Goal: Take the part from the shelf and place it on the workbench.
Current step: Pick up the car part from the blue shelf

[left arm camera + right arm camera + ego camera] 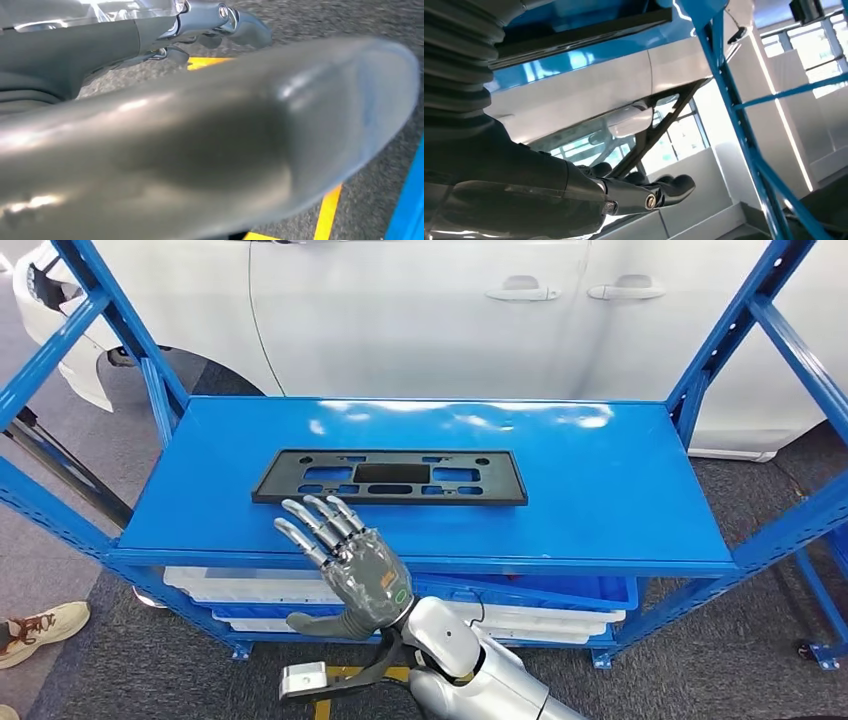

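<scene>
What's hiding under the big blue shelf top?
Under the blue shelf sit pale trays and a blue bin, stacked on a lower level. Only their front edges show; the shelf covers what is inside them. The right hand hides part of the trays.

Bright overhead light throws white glare on the blue shelf (600, 470) (wrist views blur up close).

In the left wrist view the left hand (200, 145) is smeared to a grey blur, its fingers (240, 25) partly hidden. The right arm (470, 665) is cut by the head view's bottom edge, the shelf (620, 490) uprights and white car (400, 310) (wheel arch empty) at the top.
</scene>
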Controlling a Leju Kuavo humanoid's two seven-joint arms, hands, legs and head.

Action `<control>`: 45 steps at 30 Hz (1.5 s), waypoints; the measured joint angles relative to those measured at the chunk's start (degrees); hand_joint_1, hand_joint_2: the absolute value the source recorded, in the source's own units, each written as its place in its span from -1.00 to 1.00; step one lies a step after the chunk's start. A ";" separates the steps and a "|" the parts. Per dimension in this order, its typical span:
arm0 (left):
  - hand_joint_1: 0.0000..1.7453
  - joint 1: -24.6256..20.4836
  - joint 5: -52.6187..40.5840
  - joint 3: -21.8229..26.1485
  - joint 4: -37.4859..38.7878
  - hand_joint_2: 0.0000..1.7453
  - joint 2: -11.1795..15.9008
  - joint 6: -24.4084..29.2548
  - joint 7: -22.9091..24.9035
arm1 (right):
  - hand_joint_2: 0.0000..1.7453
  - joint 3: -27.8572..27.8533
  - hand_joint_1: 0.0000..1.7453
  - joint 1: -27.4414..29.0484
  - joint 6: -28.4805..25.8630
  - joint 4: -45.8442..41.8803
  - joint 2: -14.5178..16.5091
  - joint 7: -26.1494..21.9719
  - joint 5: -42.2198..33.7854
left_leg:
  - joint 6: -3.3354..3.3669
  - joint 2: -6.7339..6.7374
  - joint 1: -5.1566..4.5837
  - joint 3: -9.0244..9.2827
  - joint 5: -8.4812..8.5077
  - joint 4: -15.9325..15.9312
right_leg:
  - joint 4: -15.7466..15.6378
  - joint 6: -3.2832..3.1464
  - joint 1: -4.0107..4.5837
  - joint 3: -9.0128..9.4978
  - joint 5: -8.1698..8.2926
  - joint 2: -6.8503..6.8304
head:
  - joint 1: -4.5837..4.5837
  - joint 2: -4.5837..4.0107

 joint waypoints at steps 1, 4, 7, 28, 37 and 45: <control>-1.00 -0.03 -0.01 -0.01 0.02 -1.00 -0.02 0.02 0.01 | 1.00 0.29 -1.00 -0.20 -0.10 0.59 0.27 0.10 0.12 | 0.37 -0.05 -0.14 0.14 -0.32 -0.18 | 0.01 0.22 0.08 -0.01 -0.11 -0.03 | 0.04 0.00; -1.00 0.05 -0.01 -0.01 0.03 -1.00 -0.23 0.06 -0.01 | 1.00 0.78 -1.00 -0.74 -0.21 1.80 0.98 0.22 0.27 | 1.36 -0.04 0.25 0.62 -0.57 -0.76 | 1.16 1.03 0.11 -0.32 -1.21 -0.11 | 0.26 0.01; -1.00 -0.03 -0.01 -0.01 0.03 -1.00 -0.30 0.12 -0.02 | 1.00 0.96 -1.00 -1.18 -0.28 2.73 1.25 0.22 0.28 | 2.11 0.04 0.41 1.23 -0.90 -1.07 | 11.01 1.80 -0.31 -5.58 -5.32 -0.19 | 0.60 0.01; -1.00 -0.16 -2.51 -0.35 0.03 -1.00 0.02 0.06 1.46 | 1.00 -0.13 -1.00 -9.28 -3.84 24.28 7.56 9.10 7.88 | -1.23 0.03 0.78 -2.02 -2.69 6.00 | -0.06 -0.44 -0.43 -1.93 2.02 -0.12 | 0.42 -0.01; -1.00 -0.65 -3.41 -0.54 0.03 -1.00 0.16 0.27 1.38 | 1.00 0.78 -1.00 -12.34 -2.36 31.55 11.35 10.21 4.95 | 1.53 0.04 0.82 0.67 -0.46 -0.86 | 8.78 1.68 -0.31 -5.93 -3.25 -0.10 | 0.79 0.00; -1.00 -0.62 -4.10 -0.54 0.03 -1.00 0.28 0.58 1.32 | 1.00 8.88 -1.00 -13.43 -2.52 36.66 12.02 14.80 0.12 | 1.05 -0.14 0.45 1.13 -0.93 -0.70 | 1.89 0.62 -0.13 -3.75 2.29 -0.29 | 0.86 -0.01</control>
